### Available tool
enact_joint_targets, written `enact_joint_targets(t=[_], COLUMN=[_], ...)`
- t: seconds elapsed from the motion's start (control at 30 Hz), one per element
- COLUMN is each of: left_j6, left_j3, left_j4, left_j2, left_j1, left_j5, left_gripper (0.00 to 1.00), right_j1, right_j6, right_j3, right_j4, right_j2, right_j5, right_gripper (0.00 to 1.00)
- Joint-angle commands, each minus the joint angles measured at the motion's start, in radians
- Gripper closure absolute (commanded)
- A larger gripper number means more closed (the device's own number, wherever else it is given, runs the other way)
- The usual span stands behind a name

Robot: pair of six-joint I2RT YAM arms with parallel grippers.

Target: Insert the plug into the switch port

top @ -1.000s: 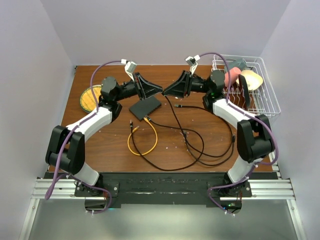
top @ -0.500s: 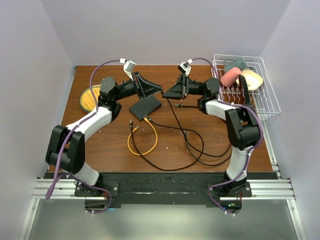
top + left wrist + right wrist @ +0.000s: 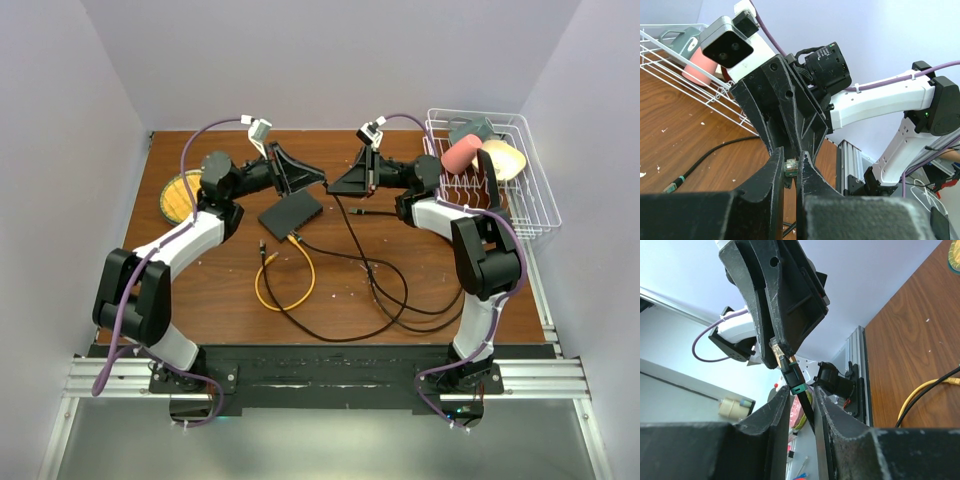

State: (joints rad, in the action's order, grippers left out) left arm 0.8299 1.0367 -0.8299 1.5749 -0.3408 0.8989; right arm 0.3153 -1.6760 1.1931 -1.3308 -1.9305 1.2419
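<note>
Pinching the clear plug [image 3: 790, 165] in the air above the far edge of the dark switch [image 3: 290, 213], with the left gripper [image 3: 790, 158] clamped on it. Meeting it tip to tip over that same edge, with the right gripper [image 3: 801, 390] closing around the black cable [image 3: 805, 410] just behind the plug. Touched at the switch's near edge by a yellow cable [image 3: 258, 290], ports too small to make out.
</note>
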Motion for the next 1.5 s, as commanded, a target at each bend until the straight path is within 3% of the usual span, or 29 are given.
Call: enact_joint_targets(t=[0.0, 0.2, 0.27, 0.47, 0.53, 0.6, 0.63, 0.7, 0.73, 0.77, 0.8, 0.83, 0.87, 0.97, 1.03, 1.13, 1.27, 1.3, 1.47], left_j6=[0.029, 0.02, 0.011, -0.006, -0.014, -0.023, -0.029, -0.035, -0.044, -0.049, -0.054, -0.066, -0.072, -0.094, -0.116, -0.153, -0.228, -0.256, -0.4], left_j3=[0.059, 0.06, 0.062, 0.065, 0.068, 0.066, 0.063, 0.06, 0.06, 0.06, 0.059, 0.059, 0.059, 0.054, 0.054, 0.054, 0.074, 0.086, 0.141], left_j4=[-0.064, -0.045, -0.035, -0.011, -0.008, 0.003, 0.005, 0.018, 0.023, 0.028, 0.038, 0.046, 0.055, 0.078, 0.107, 0.155, 0.262, 0.361, 0.563], left_j2=[0.003, 0.007, 0.005, 0.0, 0.002, -0.003, -0.009, -0.013, -0.016, -0.021, -0.023, -0.026, -0.032, -0.042, -0.056, -0.084, -0.124, -0.131, -0.177], left_j1=[-0.01, -0.02, -0.021, -0.023, -0.026, -0.027, -0.029, -0.029, -0.029, -0.029, -0.029, -0.029, -0.029, -0.029, -0.029, -0.027, -0.024, -0.023, -0.01], left_j5=[0.005, 0.002, -0.002, -0.003, 0.012, 0.011, 0.009, 0.006, 0.005, 0.003, 0.0, -0.003, -0.006, -0.025, -0.046, -0.087, -0.167, -0.22, -0.4], left_gripper=[1.0, 1.0, 1.0, 0.99, 0.91, 0.84, 0.82, 0.73, 0.7, 0.68, 0.63, 0.6, 0.56, 0.39, 0.21, 0.08, 0.0, 0.0, 0.0], right_j1=[0.008, 0.019, 0.019, 0.021, 0.019, 0.021, 0.019, 0.021, 0.021, 0.022, 0.022, 0.034, 0.041, 0.045, 0.048, 0.054, 0.065, 0.067, 0.08], right_j6=[-0.013, -0.021, -0.025, -0.021, 0.028, 0.097, 0.213, 0.382, 0.611, 0.745, 0.891, 1.141, 1.207, 1.231, 1.257, 1.306, 1.389, 1.401, 1.443], right_j3=[0.031, 0.037, 0.042, 0.043, 0.031, 0.017, 0.002, -0.009, -0.004, 0.009, 0.035, 0.109, 0.134, 0.145, 0.145, 0.138, 0.134, 0.131, 0.079], right_j4=[-0.436, -0.436, -0.436, -0.412, -0.375, -0.254, -0.184, 0.124, 0.272, 0.613, 0.813, 0.995, 1.194, 1.223, 1.251, 1.312, 1.427, 1.441, 1.475], right_j2=[0.042, 0.05, 0.056, 0.07, 0.09, 0.113, 0.151, 0.201, 0.258, 0.29, 0.315, 0.332, 0.346, 0.352, 0.355, 0.367, 0.398, 0.404, 0.465], right_j5=[0.019, 0.016, 0.017, 0.011, 0.007, -0.005, -0.012, -0.042, -0.065, -0.096, -0.187, -0.231, -0.267, -0.303, -0.35, -0.413, -0.53, -0.557, -0.697], right_gripper=[0.73, 0.9, 1.0, 1.0, 1.0, 1.0, 1.0, 1.0, 1.0, 1.0, 1.0, 1.0, 1.0, 1.0, 1.0, 1.0, 1.0, 1.0, 1.0])
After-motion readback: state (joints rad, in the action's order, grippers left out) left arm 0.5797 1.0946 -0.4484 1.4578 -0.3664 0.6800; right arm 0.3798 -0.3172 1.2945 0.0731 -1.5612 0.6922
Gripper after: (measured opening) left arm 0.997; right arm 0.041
